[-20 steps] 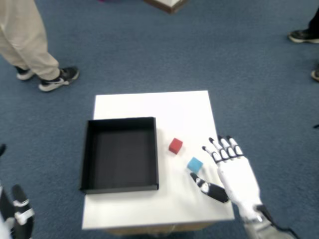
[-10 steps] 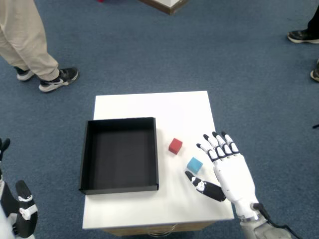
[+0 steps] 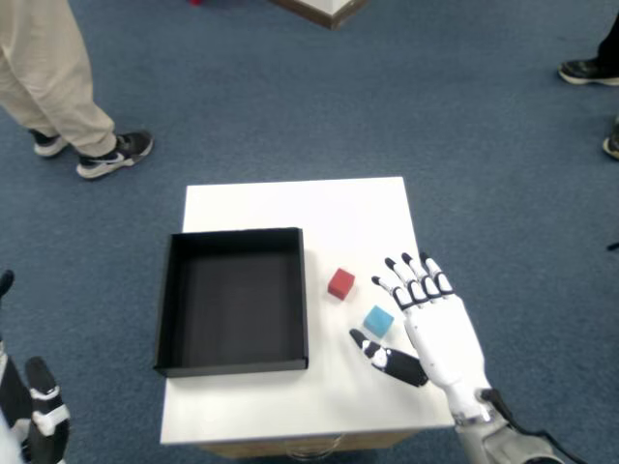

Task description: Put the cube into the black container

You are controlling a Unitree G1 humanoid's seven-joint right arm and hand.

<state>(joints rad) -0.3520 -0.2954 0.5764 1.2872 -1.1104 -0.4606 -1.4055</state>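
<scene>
Blue carpet [image 3: 464, 126] covers the floor all around, and on it stands a small white surface [image 3: 290, 208]. A person in beige trousers [image 3: 44, 72] and dark sneakers stands off to the far left of it, and other shoes show at the right edge. On the left half of the surface sits the black container [image 3: 169, 300], a shallow square tray with nothing inside. The right robot hand [image 3: 426, 324] hovers over the surface's near right corner, palm down, fingers spread and thumb stretched out toward the container; it holds nothing. A blue cube [image 3: 378, 320] lies just beside it, in the gap between the thumb and the fingers, not gripped. A red cube [image 3: 340, 282] rests a little farther up, between the blue one and the container's right wall, touching neither.
</scene>
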